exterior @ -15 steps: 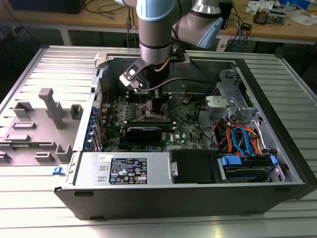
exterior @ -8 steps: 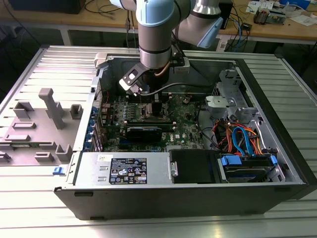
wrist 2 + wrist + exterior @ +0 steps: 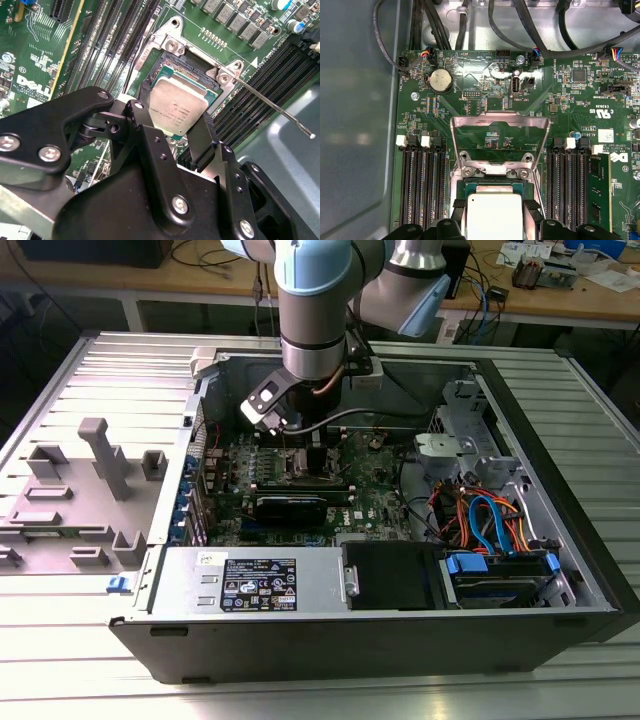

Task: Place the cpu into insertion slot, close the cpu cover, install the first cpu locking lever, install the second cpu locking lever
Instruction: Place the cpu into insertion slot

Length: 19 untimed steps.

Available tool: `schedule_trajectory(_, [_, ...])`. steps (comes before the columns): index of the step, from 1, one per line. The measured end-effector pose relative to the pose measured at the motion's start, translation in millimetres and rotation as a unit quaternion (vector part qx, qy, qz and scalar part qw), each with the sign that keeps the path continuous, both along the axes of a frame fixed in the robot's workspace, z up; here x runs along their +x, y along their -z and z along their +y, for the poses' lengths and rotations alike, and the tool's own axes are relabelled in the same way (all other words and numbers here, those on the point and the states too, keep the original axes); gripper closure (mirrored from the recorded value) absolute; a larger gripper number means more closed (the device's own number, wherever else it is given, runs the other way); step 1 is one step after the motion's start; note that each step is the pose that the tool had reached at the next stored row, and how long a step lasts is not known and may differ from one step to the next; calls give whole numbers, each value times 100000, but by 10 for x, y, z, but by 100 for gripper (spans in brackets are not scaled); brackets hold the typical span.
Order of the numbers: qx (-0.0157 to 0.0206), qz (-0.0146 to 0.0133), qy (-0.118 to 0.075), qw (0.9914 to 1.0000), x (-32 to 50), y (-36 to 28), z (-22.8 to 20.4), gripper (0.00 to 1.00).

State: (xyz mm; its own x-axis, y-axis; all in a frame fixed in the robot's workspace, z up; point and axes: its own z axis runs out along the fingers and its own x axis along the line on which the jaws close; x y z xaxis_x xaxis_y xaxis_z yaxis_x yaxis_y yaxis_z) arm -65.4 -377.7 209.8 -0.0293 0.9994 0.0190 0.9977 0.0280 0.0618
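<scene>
gripper [image 3: 172,122]: fingers [image 3: 202,134] pressed against two opposite edges of the cpu [image 3: 495,217], pinching it
cpu: silver top facing up, level, directly over the insertion slot [image 3: 182,64]; cannot tell whether it is seated
insertion slot: dark recess with a silver rim, in the green board [image 3: 570,130]
cpu cover [image 3: 500,118]: swung open on its hinge, away from the slot
locking lever [image 3: 272,105]: thin rod sticking out free beside the slot
computer case [image 3: 560,570]: lying open on the table, the arm reaching down into it
</scene>
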Motion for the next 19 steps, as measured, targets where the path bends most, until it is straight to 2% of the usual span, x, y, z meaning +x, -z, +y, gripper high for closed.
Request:
schedule_trajectory(9, [-1, -2, 42, 100000, -2, 2, 0, 46])
schedule_trajectory(15, [3, -9, 824, 99997, -8, 9, 2, 46])
schedule_trajectory(19, [-3, -6, 514, 99999, -15, 41, 2, 46])
